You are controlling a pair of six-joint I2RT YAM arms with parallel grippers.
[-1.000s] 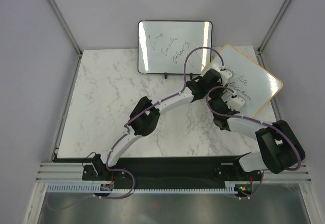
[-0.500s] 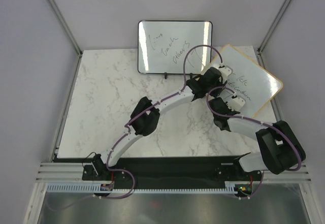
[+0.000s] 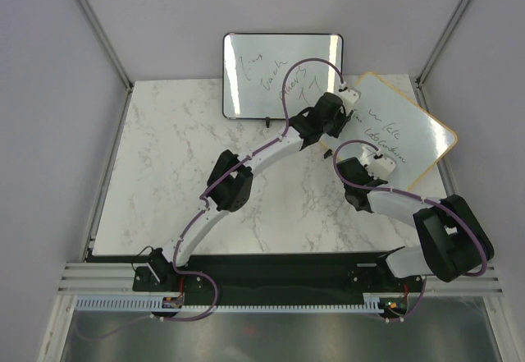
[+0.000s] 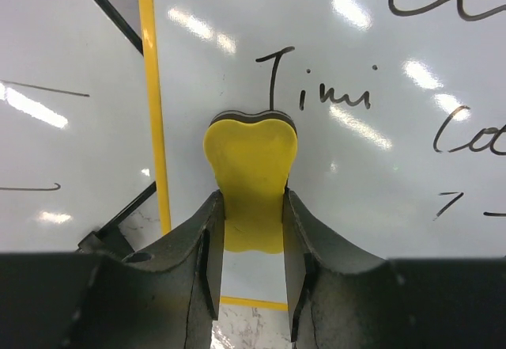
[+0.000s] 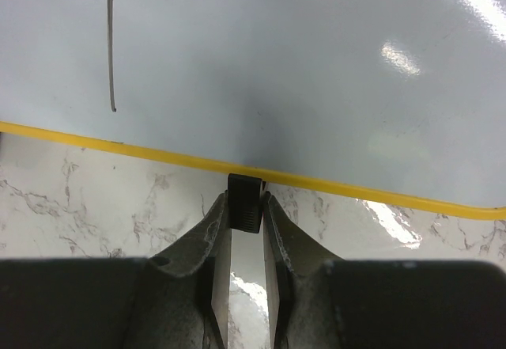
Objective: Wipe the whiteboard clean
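Left claw (image 4: 251, 200) is gripping a yellow eraser (image 4: 251, 155), seemingly pressing it against the whiteboard (image 3: 414, 136) beside the handwriting, while the right claw (image 5: 245, 200) is clenching a black foot (image 5: 244, 184) on that board's edge, the board sitting askew at the surface's (image 3: 180, 173) far right.

Table: your table (image 3: 164, 173) has a white marble-look top with grey veins.
Walls: plain pale grey walls (image 3: 49, 91) box you in on three sides, with metal posts (image 3: 97, 29) running up the back corners.
Near edge: a metal rail (image 3: 279, 278) runs across.
Light: soft and even.
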